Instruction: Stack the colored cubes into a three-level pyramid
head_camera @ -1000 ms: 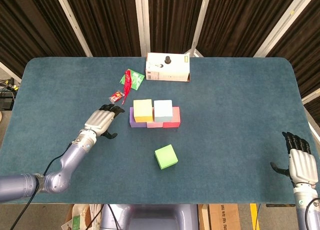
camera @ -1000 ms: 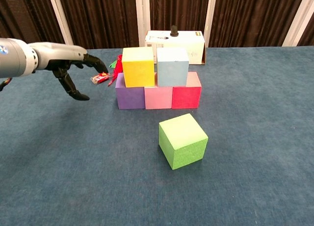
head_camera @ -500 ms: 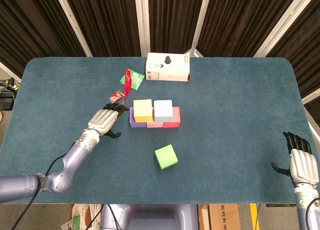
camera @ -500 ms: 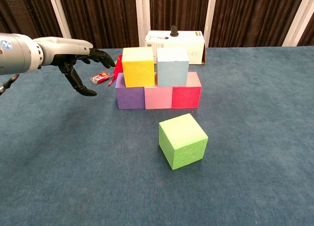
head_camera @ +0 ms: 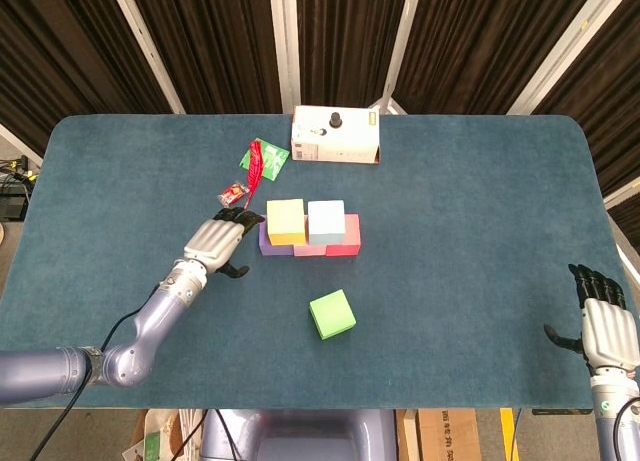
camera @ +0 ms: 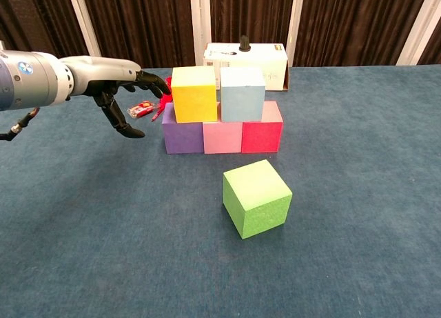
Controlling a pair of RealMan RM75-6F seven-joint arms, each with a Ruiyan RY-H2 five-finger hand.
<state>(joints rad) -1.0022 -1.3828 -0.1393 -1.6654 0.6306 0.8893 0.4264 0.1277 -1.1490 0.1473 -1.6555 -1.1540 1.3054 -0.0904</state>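
A purple cube (camera: pixel 182 136), a pink cube (camera: pixel 222 137) and a red cube (camera: pixel 262 135) stand in a row. On them sit a yellow cube (camera: pixel 194 93) (head_camera: pixel 285 220) and a light blue cube (camera: pixel 242 93) (head_camera: pixel 326 219). A green cube (camera: pixel 256 197) (head_camera: pixel 332 313) lies alone on the cloth in front of the row. My left hand (camera: pixel 131 97) (head_camera: pixel 216 242) hovers open just left of the yellow cube, fingertips close to its side and holding nothing. At the table's near right edge my right hand (head_camera: pixel 604 324) rests open and empty.
A white box (head_camera: pixel 336 135) with a black knob stands at the back. A red and green wrapper (head_camera: pixel 262 158) and a small red packet (head_camera: pixel 233 193) lie behind my left hand. The table is covered in blue cloth (head_camera: pixel 460 211).
My left hand has moved right, from well clear of the stack to just beside the yellow cube. The right hand has stayed where it was.
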